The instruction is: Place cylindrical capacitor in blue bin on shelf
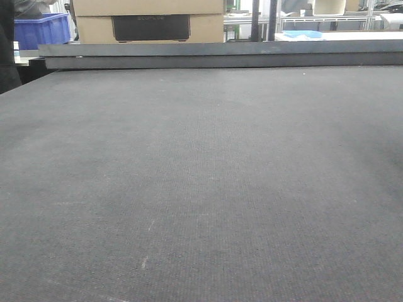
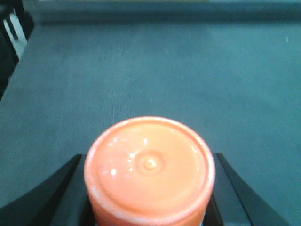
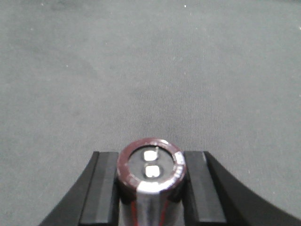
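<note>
So, a cylinder is clamped btw the left claw's fingers, orange cap poking out ahead. Prob rigid and light-ish, glossy so maybe slippy. Side grip round the body looks right imo. Right claw is clamped on the dark capacitor. Under both is flat grey mat, plenty of room. Blue bin way ahead, can't tell if it's the one.

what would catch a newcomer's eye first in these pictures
A bright orange cylinder fills the bottom of the left wrist view, end cap toward the camera, clamped in the left gripper. In the right wrist view the right gripper grips a dark cylinder with two silvery terminals on its end. The front view is mostly dark mat, with a cardboard box and a blue bin beyond it, upper left.
</note>
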